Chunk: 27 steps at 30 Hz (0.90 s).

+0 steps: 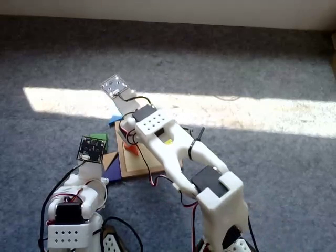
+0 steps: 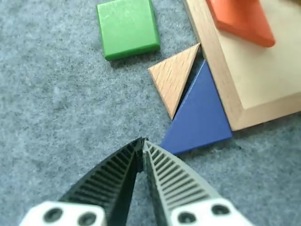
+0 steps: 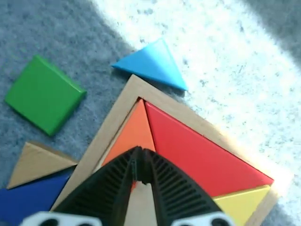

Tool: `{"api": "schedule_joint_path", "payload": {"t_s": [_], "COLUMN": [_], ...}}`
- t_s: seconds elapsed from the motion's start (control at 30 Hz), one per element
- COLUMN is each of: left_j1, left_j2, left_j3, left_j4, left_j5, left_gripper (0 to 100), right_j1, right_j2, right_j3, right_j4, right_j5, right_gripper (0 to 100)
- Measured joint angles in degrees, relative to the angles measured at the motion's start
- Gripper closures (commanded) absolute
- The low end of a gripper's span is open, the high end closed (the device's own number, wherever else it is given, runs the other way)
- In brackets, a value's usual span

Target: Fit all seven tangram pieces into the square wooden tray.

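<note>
Seen from above, two white arms rise from the bottom edge of the frame over grey carpet [image 1: 273,173]. The smaller left arm sits at the lower left. Its left gripper [image 2: 142,144] has its black ribbed fingers pressed together on nothing, the tips over bare carpet just beside a corner of the dark blue triangle [image 2: 200,115]. That triangle lies flat on the carpet against the outer edge of the square wooden tray [image 2: 221,80], which is left of centre in the overhead frame. A plain wood triangle [image 2: 176,77] lies alongside the blue one, outside the tray. A green square [image 2: 128,27] sits slightly farther up, apart from both.

The larger right arm stretches from the lower right diagonally across the tray. Its right gripper [image 3: 141,157] also has its fingertips together, over the orange parallelogram [image 3: 134,134] inside the tray. A large red triangle [image 3: 197,150] lies flush beside the orange piece, and a yellow piece [image 3: 240,205] touches the red. Beyond the tray's far corner a light blue triangle [image 3: 153,63] rests on the carpet at the edge of a bright band of sunlight [image 1: 252,113].
</note>
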Motion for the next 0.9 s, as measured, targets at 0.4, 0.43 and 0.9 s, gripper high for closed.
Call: {"api": "schedule_joint_path", "payload": {"t_s": [0.4,0.43,0.9], "left_j1": [0.0,0.0,0.0], "left_j2": [0.0,0.0,0.0], "left_j3": [0.0,0.0,0.0], "left_j4": [0.0,0.0,0.0], "left_j5": [0.0,0.0,0.0], "left_gripper": [99,99,99], "right_j1": [2.73,3.96,23.12], "right_j2": [-38.95,-42.81,-93.71], "right_j3": [27.52,30.42,67.78], "right_j4": [0.0,0.0,0.0], "right_j5": [0.0,0.0,0.0], "right_gripper": [99.3,99.3,99.1]}}
